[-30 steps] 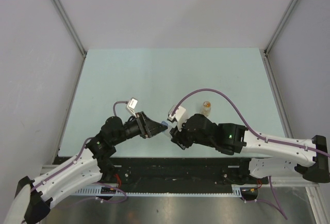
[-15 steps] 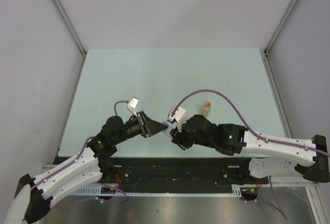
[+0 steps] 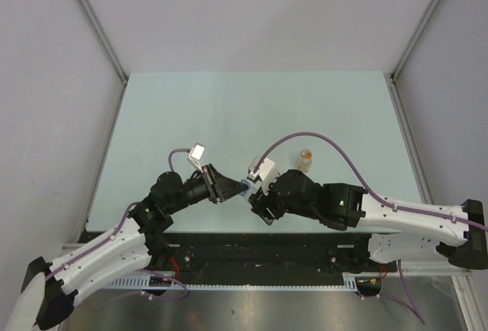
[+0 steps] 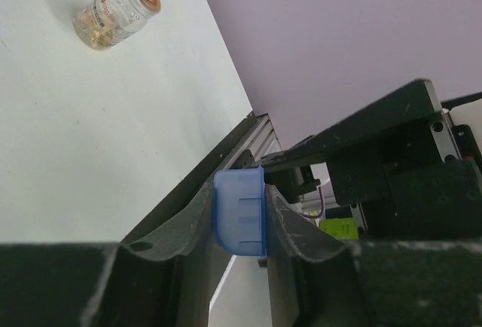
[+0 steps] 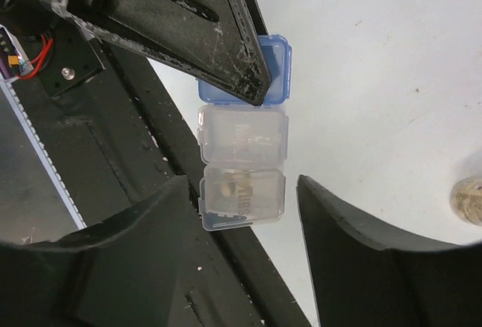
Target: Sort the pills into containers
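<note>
Currently the left gripper is clamped on the blue end cell of a three-cell pill case. The case's long axis runs straight out from that gripper, so its far clear cell, holding one tan pill, lies between the parted, untouching jaws of the right gripper. Beyond that gripper, a round jar stands on the desk.

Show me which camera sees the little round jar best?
Left wrist view: the jar shows whole, with orange top and label. The top view shows it tiny; the right wrist view catches only its edge.
</note>
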Tool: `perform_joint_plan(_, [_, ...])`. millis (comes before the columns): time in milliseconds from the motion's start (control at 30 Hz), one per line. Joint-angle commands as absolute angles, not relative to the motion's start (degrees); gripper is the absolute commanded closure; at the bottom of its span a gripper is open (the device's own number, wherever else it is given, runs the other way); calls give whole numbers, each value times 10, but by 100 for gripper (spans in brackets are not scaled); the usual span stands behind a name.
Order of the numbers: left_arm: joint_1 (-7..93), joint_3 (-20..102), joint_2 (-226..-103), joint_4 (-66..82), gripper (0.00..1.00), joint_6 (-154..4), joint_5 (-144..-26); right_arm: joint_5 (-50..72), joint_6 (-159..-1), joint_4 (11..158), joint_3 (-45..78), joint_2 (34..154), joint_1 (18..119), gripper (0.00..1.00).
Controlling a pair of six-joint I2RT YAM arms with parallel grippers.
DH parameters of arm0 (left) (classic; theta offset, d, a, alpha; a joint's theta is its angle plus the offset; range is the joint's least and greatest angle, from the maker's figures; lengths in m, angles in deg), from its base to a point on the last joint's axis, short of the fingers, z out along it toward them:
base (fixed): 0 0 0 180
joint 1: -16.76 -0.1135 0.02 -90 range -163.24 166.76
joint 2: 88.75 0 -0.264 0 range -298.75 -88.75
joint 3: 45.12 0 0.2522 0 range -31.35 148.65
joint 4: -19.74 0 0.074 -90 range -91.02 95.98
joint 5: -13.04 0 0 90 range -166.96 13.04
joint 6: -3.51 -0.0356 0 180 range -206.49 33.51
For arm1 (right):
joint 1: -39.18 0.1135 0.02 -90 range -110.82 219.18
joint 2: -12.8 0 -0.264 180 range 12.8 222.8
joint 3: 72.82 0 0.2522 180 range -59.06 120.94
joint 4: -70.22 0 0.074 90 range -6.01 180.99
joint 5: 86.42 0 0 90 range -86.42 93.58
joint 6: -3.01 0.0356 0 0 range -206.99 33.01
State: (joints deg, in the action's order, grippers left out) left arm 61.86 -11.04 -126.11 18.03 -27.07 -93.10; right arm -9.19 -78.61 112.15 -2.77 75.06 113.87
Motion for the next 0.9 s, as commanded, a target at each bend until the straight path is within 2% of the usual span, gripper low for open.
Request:
perform_joint_plan(0, [624,-96,-1257,201,93,-265,-929,-78,-793,1084,-2,733,1145,30])
perform_joint_plan(100, [624,-97,-1257,204,93,-265,-930,-60,-794,1079,-2,730,1145,25])
perform_joint_plan(300, [625,-106,-1252,208,94,-256,-929,-59,-786,1071,8,713,1145,20])
perform_joint_plan(467, [624,-109,-1250,219,97,-243,-923,-98,-753,1039,8,653,1142,19])
perform_joint_plan(867, [624,-92,-1241,265,100,-174,-865,-259,-461,1032,-11,563,1113,21])
